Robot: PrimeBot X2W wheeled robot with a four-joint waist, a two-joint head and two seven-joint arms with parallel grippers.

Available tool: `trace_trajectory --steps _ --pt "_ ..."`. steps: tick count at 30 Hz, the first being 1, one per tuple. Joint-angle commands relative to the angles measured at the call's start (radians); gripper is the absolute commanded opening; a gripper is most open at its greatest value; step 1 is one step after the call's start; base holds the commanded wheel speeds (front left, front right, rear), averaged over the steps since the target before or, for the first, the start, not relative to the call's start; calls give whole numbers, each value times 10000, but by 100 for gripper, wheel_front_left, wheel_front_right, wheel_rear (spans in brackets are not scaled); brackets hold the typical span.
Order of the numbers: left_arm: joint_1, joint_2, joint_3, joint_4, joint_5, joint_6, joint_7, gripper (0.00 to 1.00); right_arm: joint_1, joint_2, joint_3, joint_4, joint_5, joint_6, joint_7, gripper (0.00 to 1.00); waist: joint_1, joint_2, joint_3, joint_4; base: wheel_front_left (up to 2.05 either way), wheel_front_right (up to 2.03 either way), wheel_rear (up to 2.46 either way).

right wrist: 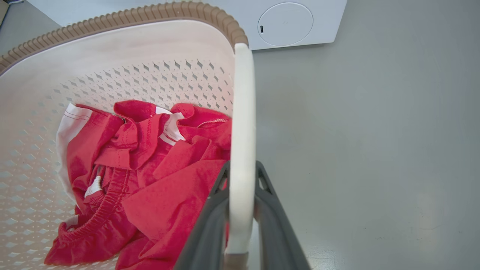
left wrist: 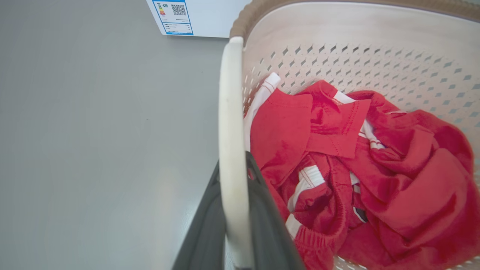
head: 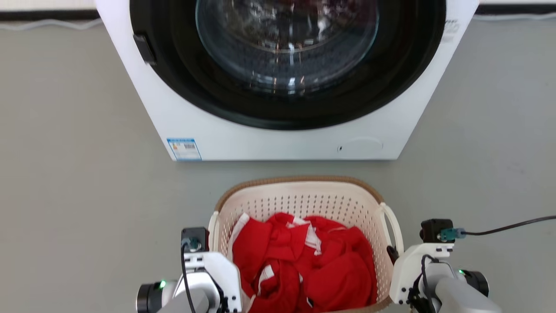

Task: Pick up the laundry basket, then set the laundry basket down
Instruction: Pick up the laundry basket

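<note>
Laundry basket (head: 304, 202) | side handles (left wrist: 230, 112) clamped — left jaws, right jaws

Grey floor (head: 78, 174); white washing machine (head: 282, 143) behind.

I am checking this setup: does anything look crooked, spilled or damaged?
Nothing stands out. The laundry basket is upright, red clothes inside it; the left gripper and right gripper each grip one side of it.

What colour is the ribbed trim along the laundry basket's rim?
Brown. The ribbed trim tops the cream-white laundry basket; clearest in the right wrist view.
</note>
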Motion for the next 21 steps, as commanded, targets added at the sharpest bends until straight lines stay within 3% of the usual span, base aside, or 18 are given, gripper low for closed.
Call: trace_trajectory --steps 1,21 --pt "-2 160 75 -100 -134 -16 -86 0 128 82 258 -108 96 62 9 0 0 -1 -470 -48 0 0 0" --pt "553 160 -782 -49 -1351 13 -415 0 653 82 370 -106 -96 62 243 0 0 -1 -1692 -158 0 0 0"
